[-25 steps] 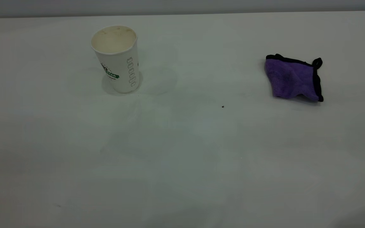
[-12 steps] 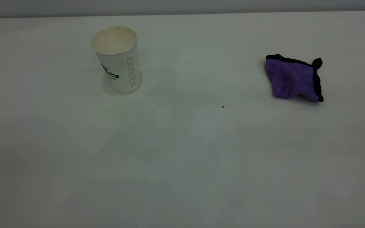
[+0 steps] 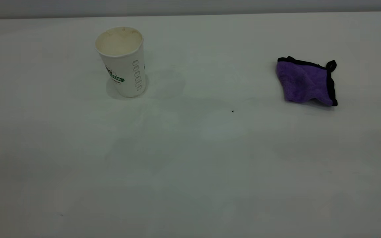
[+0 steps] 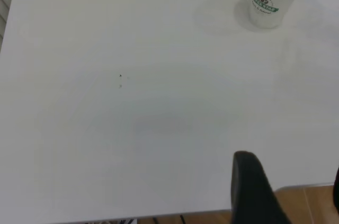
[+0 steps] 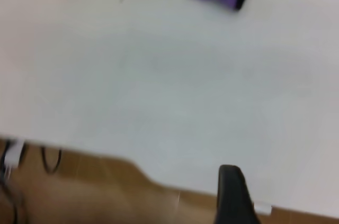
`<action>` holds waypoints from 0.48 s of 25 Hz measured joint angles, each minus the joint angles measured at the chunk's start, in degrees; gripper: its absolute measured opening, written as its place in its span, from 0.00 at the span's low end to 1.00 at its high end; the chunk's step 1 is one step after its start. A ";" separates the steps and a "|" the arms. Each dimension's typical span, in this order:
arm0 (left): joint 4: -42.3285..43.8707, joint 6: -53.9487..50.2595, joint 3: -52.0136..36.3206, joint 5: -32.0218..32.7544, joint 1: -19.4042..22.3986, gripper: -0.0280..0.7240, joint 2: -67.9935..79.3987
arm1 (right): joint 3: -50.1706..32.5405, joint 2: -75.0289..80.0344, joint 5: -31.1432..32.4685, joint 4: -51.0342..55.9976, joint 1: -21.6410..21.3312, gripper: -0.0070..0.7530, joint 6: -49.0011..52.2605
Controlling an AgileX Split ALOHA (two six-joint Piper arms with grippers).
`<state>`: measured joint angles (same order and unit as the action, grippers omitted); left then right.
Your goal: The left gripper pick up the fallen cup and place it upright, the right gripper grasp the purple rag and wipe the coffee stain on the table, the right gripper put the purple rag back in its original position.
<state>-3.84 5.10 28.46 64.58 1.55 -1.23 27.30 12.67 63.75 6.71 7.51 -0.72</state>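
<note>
Exterior view: the cup (image 3: 122, 61) stands upright on the counter (image 3: 190, 165), toward the left and far side. The purple rag (image 3: 305, 82) lies crumpled well apart from it, toward the right. No coffee stain is visible on the surface between them; only a tiny dark speck (image 3: 232, 111) shows near the middle. Neither arm appears in this view.

Left wrist view: the cup is seen upright, far from the camera. One black finger (image 4: 253, 187) of the left hand shows near the counter edge, over the floor side. This hand is partly open.

Right wrist view: the purple rag lies far off on the counter. A single black finger (image 5: 234, 195) of the right hand shows beyond the counter edge; this hand is partly open too.

Assessment: all three steps appear complete. Cup righted, stain removed, rag set down. Both arms appear withdrawn; nothing evidently remains.
</note>
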 joint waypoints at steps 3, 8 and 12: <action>0.00 0.00 0.00 0.00 0.00 0.59 0.00 | 0.00 -5.47 0.23 0.11 -0.73 0.70 0.05; 0.00 0.00 0.00 0.00 0.00 0.59 0.00 | 0.00 -12.98 0.70 0.21 -0.73 0.70 0.05; 0.00 0.00 0.00 0.00 0.00 0.59 0.00 | 0.00 -13.62 1.06 0.21 -0.67 0.70 0.05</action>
<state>-3.84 5.10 28.46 64.58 1.55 -1.23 27.30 -0.95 64.81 6.93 6.84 -0.66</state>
